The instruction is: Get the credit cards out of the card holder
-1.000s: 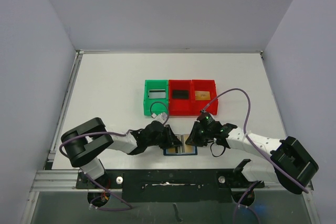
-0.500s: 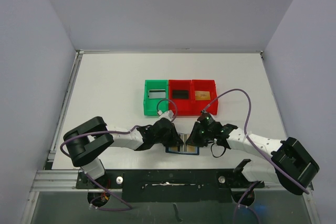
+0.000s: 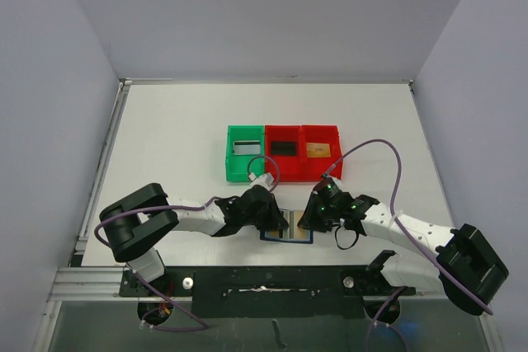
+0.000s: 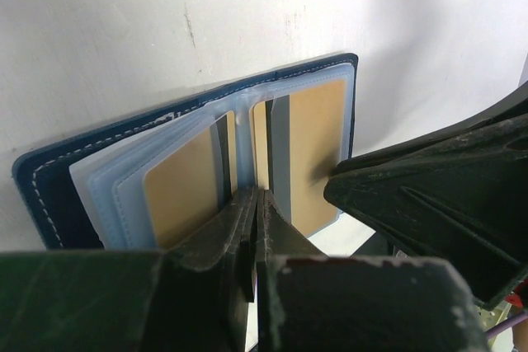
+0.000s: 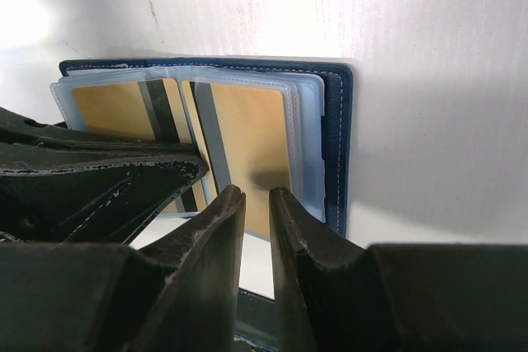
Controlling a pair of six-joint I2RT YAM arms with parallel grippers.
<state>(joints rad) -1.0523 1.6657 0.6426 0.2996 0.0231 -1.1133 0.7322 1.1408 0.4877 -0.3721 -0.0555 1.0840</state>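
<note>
Card holder (image 3: 286, 235) lies open on the desk (image 3: 181, 138), at its near edge, between your two arms. Tan cards (image 4: 318, 146) sit in its clear sleeves (image 5: 307, 142). Your left tool (image 4: 254, 204) is clenched tight, tips at the holder's centre fold; whether it pinches a sleeve, can't tell. Your right tool (image 5: 256, 199) is slightly parted, tips over the striped tan card (image 5: 247, 133), grasping nothing.

The left arm (image 3: 194, 220) and right arm (image 3: 404, 232) each combine white link shells with rounded black joint housings, carry a looping purple cable (image 3: 388, 162), and end in the black left gripper (image 4: 254, 199) and right gripper (image 5: 257, 194), both with tapered, scuffed fingers (image 5: 206, 237).
</note>
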